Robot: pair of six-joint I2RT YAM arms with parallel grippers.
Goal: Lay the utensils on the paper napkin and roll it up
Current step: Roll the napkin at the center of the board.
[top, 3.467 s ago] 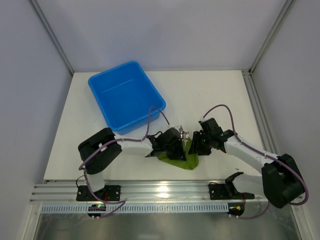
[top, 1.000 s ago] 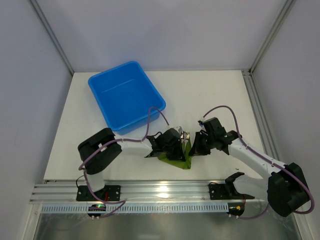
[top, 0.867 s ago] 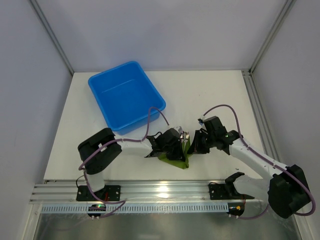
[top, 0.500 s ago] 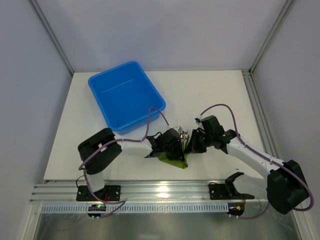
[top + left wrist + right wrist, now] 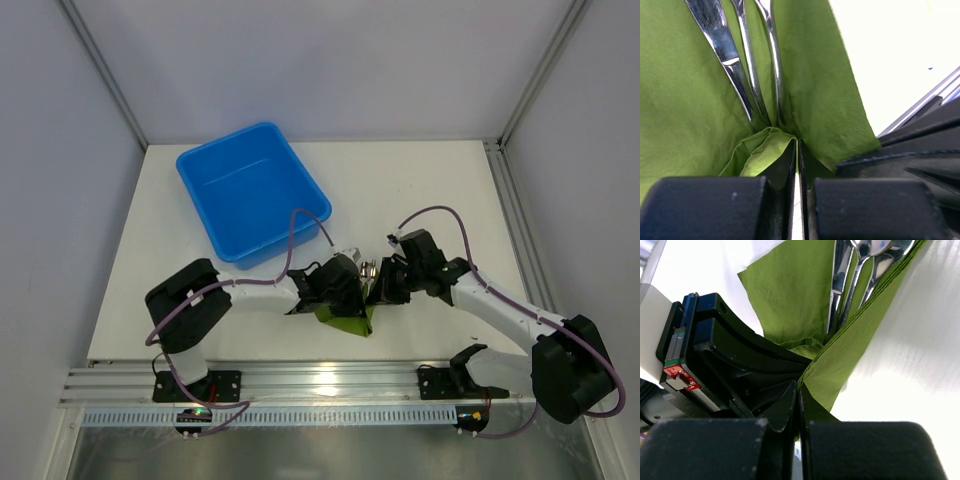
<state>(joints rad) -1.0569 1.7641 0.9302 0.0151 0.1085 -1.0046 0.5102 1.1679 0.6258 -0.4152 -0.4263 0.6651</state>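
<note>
Count: one blue bin (image 5: 252, 190), one green napkin (image 5: 345, 318), three utensils (image 5: 367, 268), two hands. All of it sits on the white tabletop (image 5: 440, 190).

Bin: well apart from your left hand (image 5: 350, 292), beyond it and off to its left. It's the only container, and all you see inside is its own blue floor.

Left hand: in the left wrist view the fingers (image 5: 785, 170) are pressed together, with only a hairline slit between them. A crumpled fold of the napkin (image 5: 690, 100) is bunched right at the tips and looks pinched there. The three utensils (image 5: 752, 75) lie on the green sheet just ahead of those fingertips. They're slim shiny shafts fanning away from the hand, close side by side and converging toward the pinched fold. A napkin flap rises on the right side of them.

Between the hands: from the top camera the napkin is a folded green wedge under and between the two hands, with the silvery utensil tips poking out on the far side.

Right hand (image 5: 385, 285): in the right wrist view its fingers (image 5: 782, 410) are also together, clamped on a lifted edge of the napkin (image 5: 790, 295), which runs up and away from the tips as a raised fold. The utensils (image 5: 860, 270) sit ahead of this hand inside that fold. You can count three pieces, and at least one shows a spoon bowl. Your left hand's black body fills the area just left of the right hand's fingertips, and the two hands are nearly touching.
</note>
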